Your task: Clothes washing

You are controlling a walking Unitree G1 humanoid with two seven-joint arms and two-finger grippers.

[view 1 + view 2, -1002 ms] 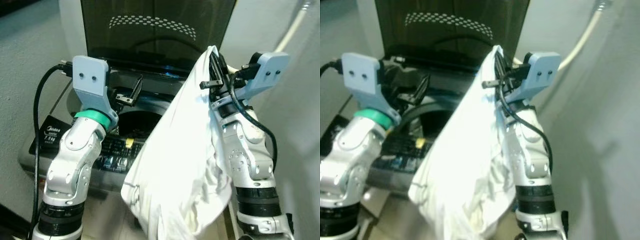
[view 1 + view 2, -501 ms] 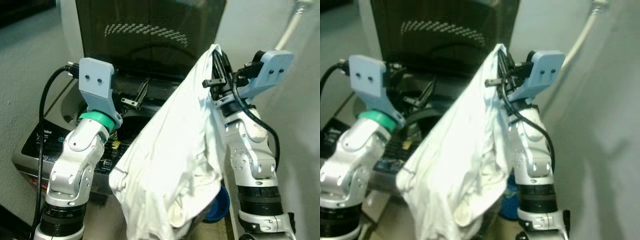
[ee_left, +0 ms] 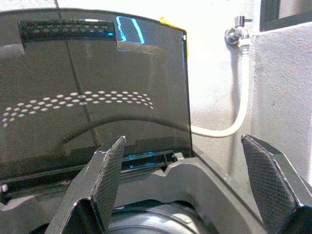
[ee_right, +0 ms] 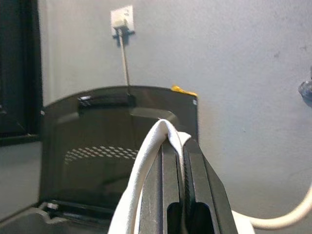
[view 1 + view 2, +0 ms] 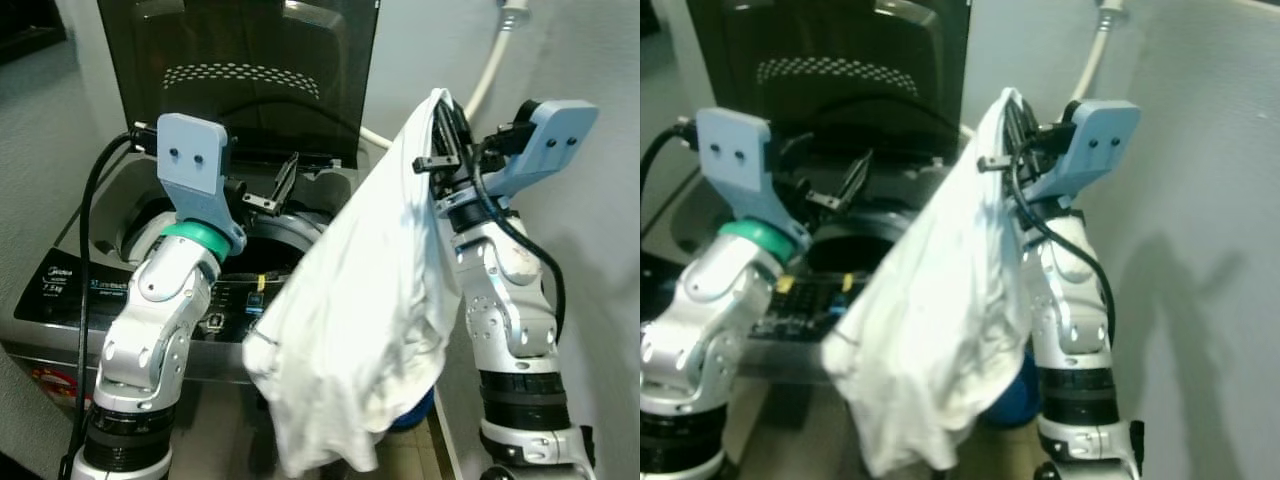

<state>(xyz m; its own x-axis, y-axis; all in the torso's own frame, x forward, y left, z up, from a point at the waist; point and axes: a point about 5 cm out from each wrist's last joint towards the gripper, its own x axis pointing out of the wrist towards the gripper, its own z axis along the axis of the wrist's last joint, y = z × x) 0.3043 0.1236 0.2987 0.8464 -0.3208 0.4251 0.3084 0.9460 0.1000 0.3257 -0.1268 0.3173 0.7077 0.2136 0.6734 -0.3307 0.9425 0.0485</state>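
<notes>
The left hand [image 5: 272,187] hovers with fingers spread wide above the washing machine [image 5: 90,290], whose dark lid [image 5: 240,70] stands raised. To the right, the right hand [image 5: 447,130] is clamped on a white garment [image 5: 350,320], which drapes down from it beside the machine's front corner.

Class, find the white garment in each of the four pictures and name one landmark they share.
Left eye view: white garment hangs centre, from the right tool.
Right eye view: centre.
Left wrist view: not in it.
Right wrist view: draped over the shut tool's fingers, lower centre.
Shared landmark: the washer's raised dark lid.
</notes>
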